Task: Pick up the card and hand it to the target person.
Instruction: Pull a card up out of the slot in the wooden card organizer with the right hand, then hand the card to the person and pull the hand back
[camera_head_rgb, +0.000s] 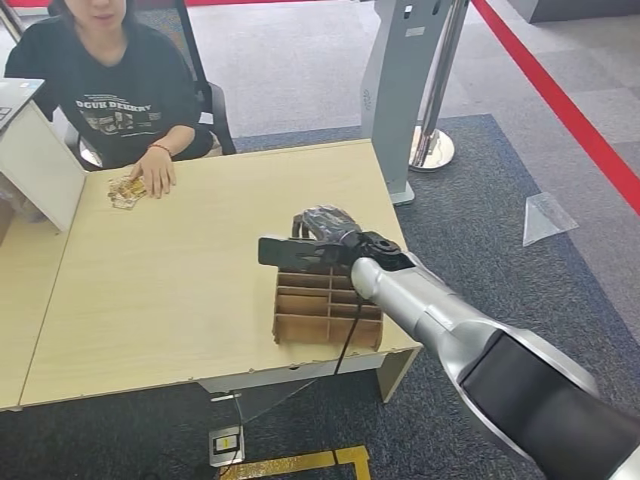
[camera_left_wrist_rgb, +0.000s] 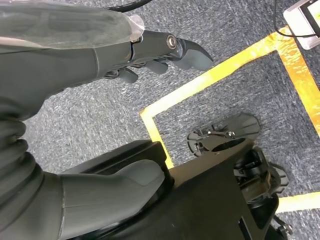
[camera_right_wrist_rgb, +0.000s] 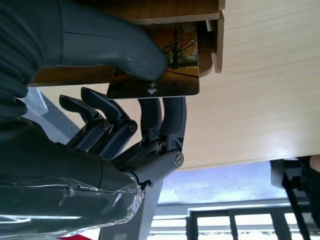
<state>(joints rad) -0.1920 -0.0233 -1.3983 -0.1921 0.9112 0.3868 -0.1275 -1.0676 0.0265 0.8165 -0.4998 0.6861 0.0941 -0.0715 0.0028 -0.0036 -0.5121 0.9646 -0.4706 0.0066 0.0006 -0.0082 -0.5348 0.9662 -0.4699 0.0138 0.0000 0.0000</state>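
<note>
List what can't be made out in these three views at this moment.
- Card: in the right wrist view the thumb covers part of its face and the wooden rack hides its far end; its small print is too small to read.
- Right hand at the rack: in the head view the wrist hides the fingers and the card.
- Person: the head view's top edge cuts off the head.
- Small items under the person's hand: too small to identify.

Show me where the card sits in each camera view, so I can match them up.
Head view: the card is hidden behind the right hand at the far top edge of the wooden slotted rack.
Left wrist view: not in it; floor with yellow tape.
Right wrist view: the card, printed with an autumn tree, pinched by the thumb at the rack's edge.
Shared landmark: the rack on the light wooden table.
</note>
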